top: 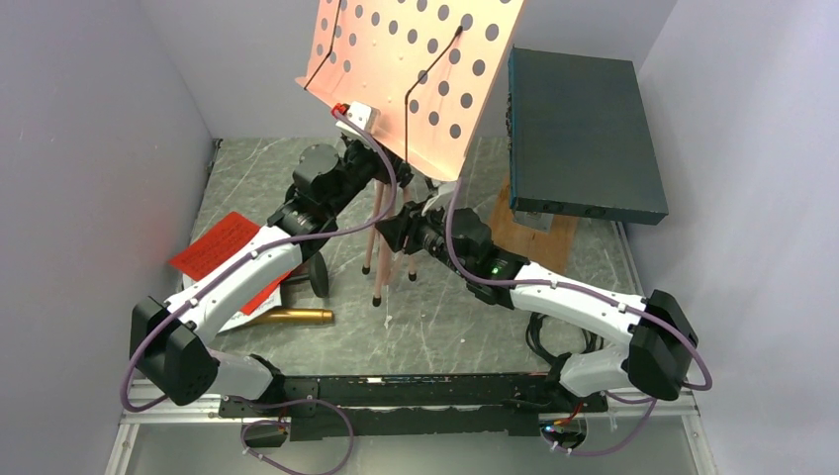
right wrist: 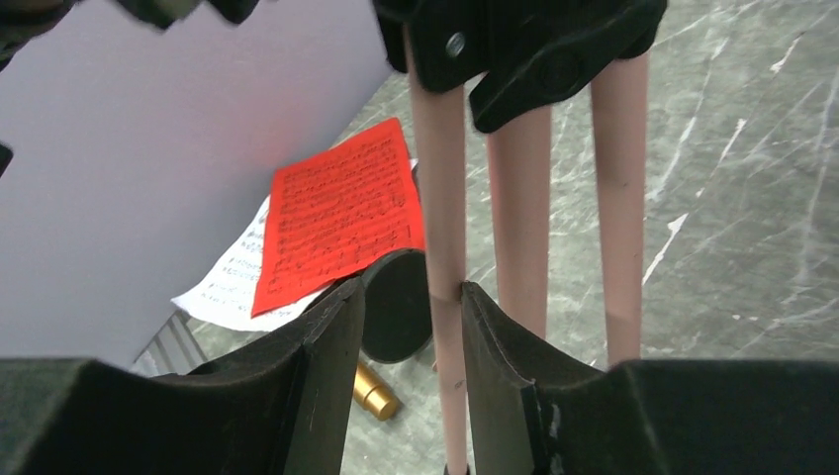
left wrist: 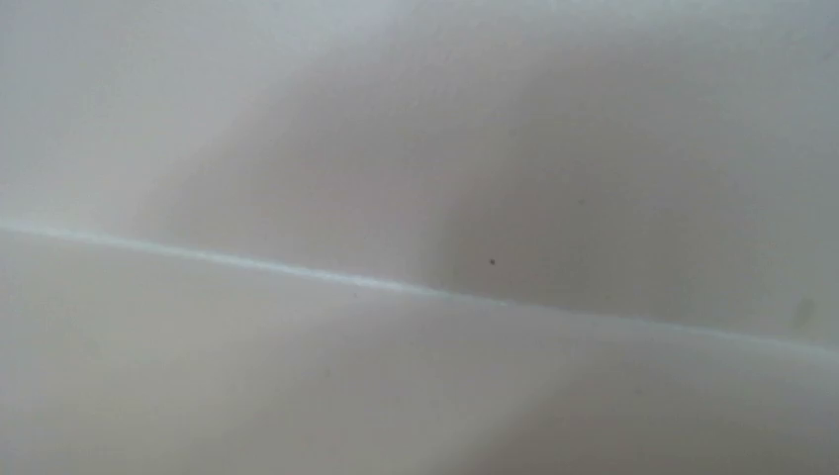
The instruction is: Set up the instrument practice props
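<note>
Just inside the right pincer point(right wrist: 411, 295), one pink stand leg point(right wrist: 441, 198).

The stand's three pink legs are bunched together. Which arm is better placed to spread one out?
Right, probably. The right hand straddles one pink leg, with a finger on either side. The left hand is up at the stand's perforated desk, away from the legs, seemingly steadying it.

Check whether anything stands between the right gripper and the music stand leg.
Nothing visible does. The music stand leg stands between the right gripper's fingers, against one, with a gap to the other. The black mic stand base and gold microphone lie beyond it, not in the way.
</note>
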Robot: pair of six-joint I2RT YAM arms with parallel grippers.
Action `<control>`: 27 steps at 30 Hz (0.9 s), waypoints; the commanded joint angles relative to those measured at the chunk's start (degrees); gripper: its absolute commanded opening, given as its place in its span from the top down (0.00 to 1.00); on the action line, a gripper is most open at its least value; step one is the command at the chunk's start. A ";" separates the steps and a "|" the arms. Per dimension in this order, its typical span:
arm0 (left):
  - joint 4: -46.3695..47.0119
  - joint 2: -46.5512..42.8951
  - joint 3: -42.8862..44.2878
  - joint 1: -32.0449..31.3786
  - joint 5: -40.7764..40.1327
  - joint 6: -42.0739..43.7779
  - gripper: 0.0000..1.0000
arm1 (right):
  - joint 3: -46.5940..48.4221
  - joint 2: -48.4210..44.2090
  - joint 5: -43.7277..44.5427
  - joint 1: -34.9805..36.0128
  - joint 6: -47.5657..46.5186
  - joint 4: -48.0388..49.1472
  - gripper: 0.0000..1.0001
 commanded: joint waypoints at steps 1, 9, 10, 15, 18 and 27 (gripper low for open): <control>18.59 -6.20 8.12 -3.64 0.18 0.93 1.00 | 2.06 -2.43 3.48 -1.40 -2.08 2.54 0.56; 18.70 -6.59 8.37 -8.73 -1.30 5.81 1.00 | 1.64 -3.59 1.98 -3.19 -1.12 2.59 0.55; 18.73 -6.65 8.33 -9.22 -1.38 6.41 1.00 | 2.06 -3.49 1.62 -3.23 -1.32 2.59 0.56; 18.56 -7.38 8.17 -10.91 -5.65 8.79 1.00 | 1.86 -3.83 1.28 -3.24 -1.30 4.29 0.65; 18.55 -8.39 8.11 -11.41 -6.94 9.73 1.00 | 0.92 -3.17 1.08 -3.24 -1.79 4.80 0.77; 20.31 -13.58 7.28 -13.64 -7.84 16.31 1.00 | -3.44 -1.52 -4.37 -2.94 -8.38 5.85 1.00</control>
